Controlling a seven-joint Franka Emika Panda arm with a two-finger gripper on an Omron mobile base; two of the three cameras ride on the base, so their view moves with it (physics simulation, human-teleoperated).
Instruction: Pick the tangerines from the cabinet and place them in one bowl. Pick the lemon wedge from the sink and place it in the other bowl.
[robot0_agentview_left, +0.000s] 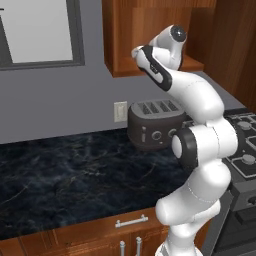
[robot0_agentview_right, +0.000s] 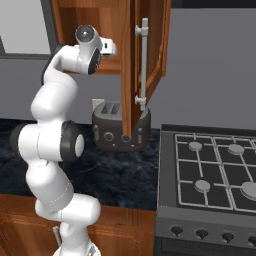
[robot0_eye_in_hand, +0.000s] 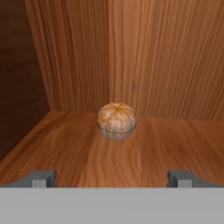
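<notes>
Inside, the cabinet (robot0_eye_in_hand: 166, 65) walls flank one tangerine (robot0_eye_in_hand: 116, 121); the gripper (robot0_eye_in_hand: 113, 178), wide open, holds nothing.

even, soft rendered light; faint shadows; slightly blurry

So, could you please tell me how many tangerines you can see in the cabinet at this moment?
1. The tangerine sits on the cabinet shelf near the back corner, centred ahead of the open jaws. A second one may be hidden outside the hand view.
</notes>
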